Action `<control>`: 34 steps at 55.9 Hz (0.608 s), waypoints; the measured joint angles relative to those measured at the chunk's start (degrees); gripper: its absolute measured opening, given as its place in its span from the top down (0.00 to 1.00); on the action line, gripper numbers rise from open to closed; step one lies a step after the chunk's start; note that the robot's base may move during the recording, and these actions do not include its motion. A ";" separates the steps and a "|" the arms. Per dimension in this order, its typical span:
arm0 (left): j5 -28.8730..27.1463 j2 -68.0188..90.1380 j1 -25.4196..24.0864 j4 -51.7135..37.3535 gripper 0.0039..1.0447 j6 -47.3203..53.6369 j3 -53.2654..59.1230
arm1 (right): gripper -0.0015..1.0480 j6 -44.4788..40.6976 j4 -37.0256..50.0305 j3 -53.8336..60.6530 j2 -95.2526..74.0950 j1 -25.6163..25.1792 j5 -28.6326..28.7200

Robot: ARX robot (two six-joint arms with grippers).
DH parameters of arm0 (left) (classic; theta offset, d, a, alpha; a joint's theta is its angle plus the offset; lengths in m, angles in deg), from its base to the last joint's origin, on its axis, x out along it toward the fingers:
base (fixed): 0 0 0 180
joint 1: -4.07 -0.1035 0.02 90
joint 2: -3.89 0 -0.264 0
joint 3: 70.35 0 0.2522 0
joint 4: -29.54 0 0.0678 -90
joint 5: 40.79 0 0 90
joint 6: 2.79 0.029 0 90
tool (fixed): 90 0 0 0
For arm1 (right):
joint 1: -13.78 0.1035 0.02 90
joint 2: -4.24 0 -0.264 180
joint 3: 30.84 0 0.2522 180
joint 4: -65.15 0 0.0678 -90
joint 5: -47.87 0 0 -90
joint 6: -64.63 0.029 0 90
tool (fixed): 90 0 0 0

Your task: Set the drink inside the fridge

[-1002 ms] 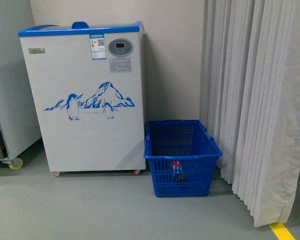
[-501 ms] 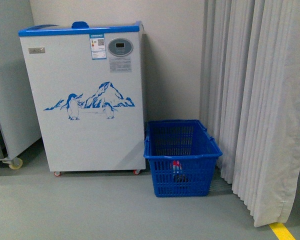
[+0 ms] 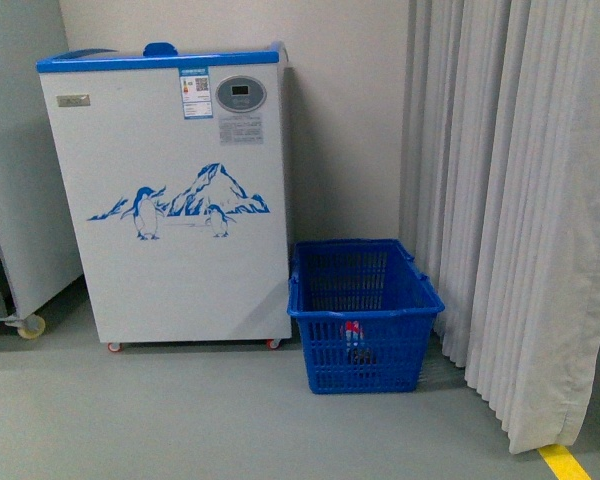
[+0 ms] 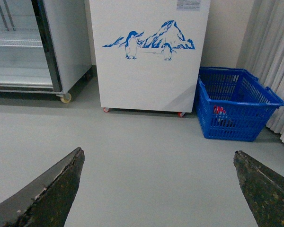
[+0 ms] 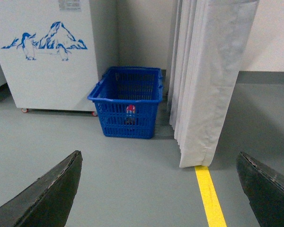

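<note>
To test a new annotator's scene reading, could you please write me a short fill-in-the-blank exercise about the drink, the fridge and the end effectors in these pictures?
1. The red-capped drink sits inside the ____ basket.
2. The basket stands on the floor between the fridge and the grey ____.
3. The left end effector and the right end effector are both ____ and hold nothing.
4. The fridge front bears a blue picture of a mountain and ____.

Missing words: blue; curtain; open; penguins.

Left gripper: jaws spread wide apart, dark scuffed fingers with nothing between them, aimed forward and tilted down. Right gripper: same pose, jaws wide apart, dark fingers empty.
</note>
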 joint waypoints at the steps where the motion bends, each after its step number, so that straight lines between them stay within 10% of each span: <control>1: 0.00 0.00 0.00 0.00 0.08 0.00 0.00 | 0.07 0.00 0.00 0.00 0.00 0.00 0.00; 34: 0.00 0.00 0.00 0.00 0.08 0.00 0.00 | 0.07 0.00 0.00 0.00 0.00 0.00 0.00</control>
